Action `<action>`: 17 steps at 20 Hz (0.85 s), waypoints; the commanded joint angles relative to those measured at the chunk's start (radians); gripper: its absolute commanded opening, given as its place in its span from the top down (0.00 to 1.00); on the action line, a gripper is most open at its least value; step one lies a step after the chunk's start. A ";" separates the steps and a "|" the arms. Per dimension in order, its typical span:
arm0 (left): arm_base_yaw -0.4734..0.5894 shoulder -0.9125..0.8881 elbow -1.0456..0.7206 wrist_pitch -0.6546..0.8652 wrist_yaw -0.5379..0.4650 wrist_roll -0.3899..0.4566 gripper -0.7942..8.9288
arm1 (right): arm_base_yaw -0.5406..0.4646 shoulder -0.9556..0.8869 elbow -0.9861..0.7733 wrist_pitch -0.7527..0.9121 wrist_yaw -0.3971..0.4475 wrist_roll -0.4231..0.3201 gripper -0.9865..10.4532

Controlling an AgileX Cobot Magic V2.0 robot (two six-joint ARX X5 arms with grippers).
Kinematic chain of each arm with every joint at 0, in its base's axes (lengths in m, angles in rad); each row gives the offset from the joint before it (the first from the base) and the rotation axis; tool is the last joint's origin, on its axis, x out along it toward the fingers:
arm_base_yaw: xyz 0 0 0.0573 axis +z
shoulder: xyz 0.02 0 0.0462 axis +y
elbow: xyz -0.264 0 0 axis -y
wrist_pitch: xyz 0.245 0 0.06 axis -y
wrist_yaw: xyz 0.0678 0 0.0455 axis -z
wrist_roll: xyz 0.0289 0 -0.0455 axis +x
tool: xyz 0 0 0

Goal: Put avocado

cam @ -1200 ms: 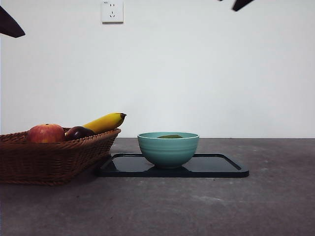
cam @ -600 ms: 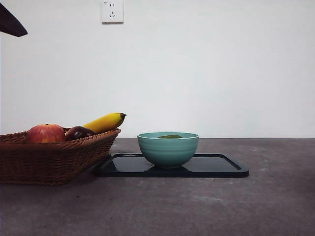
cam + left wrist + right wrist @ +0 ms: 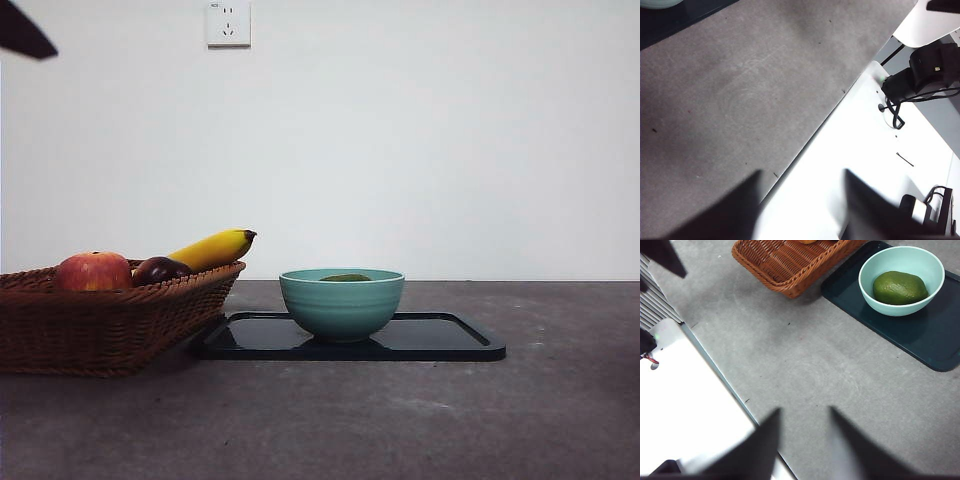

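Both grippers hang empty over the table edge, the left gripper (image 3: 802,210) and the right gripper (image 3: 805,440) each with jaws apart. The avocado (image 3: 900,287) lies in the pale green bowl (image 3: 342,303) on the dark tray (image 3: 440,340), centre of the front view. It looks firm, smooth, a little slippery; hold it across the narrow middle. The grey table (image 3: 400,420) stands before a white wall (image 3: 450,140).

No readable text, label, brand or number appeared in any view. The wall socket (image 3: 228,23) at the upper left of the front view carried a tiny dark mark near its top corner, too small to read. The bowl (image 3: 342,303), tray (image 3: 455,343) and basket (image 3: 110,325) bore no lettering.
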 commanded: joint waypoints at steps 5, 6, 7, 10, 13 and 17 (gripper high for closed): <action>-0.004 0.005 0.008 0.010 0.005 0.009 0.91 | 0.009 0.006 0.005 0.009 0.000 0.009 0.91; -0.004 0.005 0.008 0.010 0.005 0.009 0.91 | 0.009 0.006 0.005 0.009 0.000 0.009 0.91; -0.004 0.005 0.009 0.010 0.005 0.009 0.91 | 0.009 0.006 0.005 0.009 0.000 0.009 0.91; -0.004 0.005 0.009 0.010 0.005 0.009 0.91 | 0.009 0.006 0.005 0.009 0.000 0.009 0.91; -0.004 0.005 0.009 0.010 0.005 0.009 0.91 | 0.009 0.005 0.005 0.009 0.000 0.009 0.91; -0.004 0.005 0.009 0.011 0.005 0.009 0.91 | 0.009 0.005 0.005 0.009 0.000 0.009 0.91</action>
